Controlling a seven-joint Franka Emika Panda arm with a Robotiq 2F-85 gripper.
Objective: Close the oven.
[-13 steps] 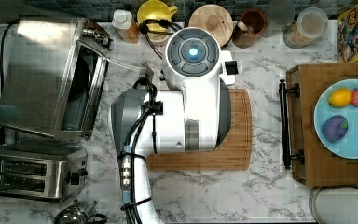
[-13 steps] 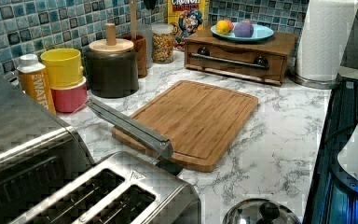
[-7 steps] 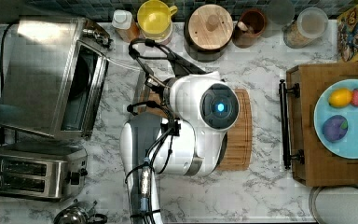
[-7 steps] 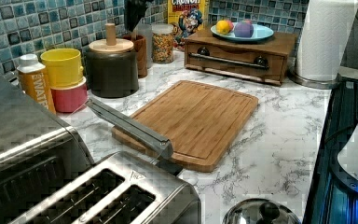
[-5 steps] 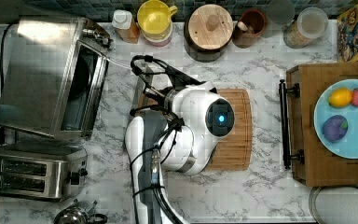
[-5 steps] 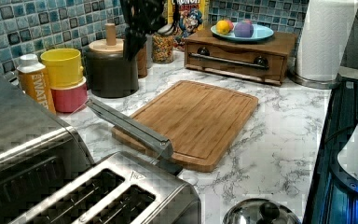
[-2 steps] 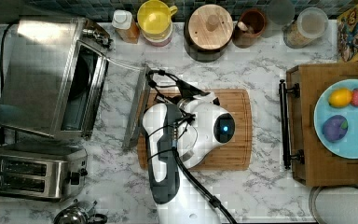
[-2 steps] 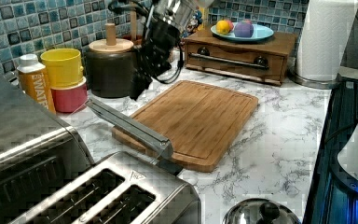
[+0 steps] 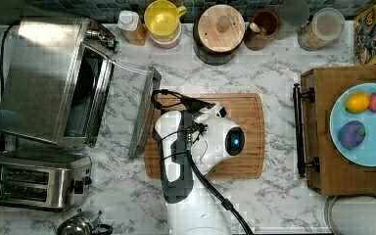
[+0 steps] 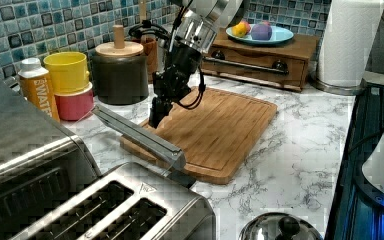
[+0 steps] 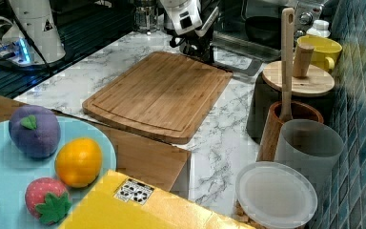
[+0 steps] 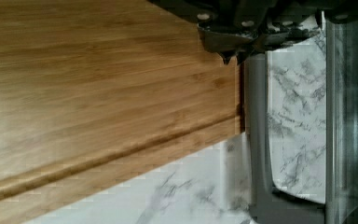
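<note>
While the oven (image 9: 54, 78) is sitting door-down at 9 o'clock in the top view, the arm is hiding the gripper (image 10: 158, 114) there; left view is showing fingers together beside the handle (image 10: 140, 135).

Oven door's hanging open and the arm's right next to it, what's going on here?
The oven sits on the marble counter with its glass door swung down flat, so closing has not begun. The gripper hangs low over the wooden cutting board, at the edge nearest the door's bar handle. It is holding nothing and does not appear to touch the handle. A likely next move is to get under the door and push it up.
</note>
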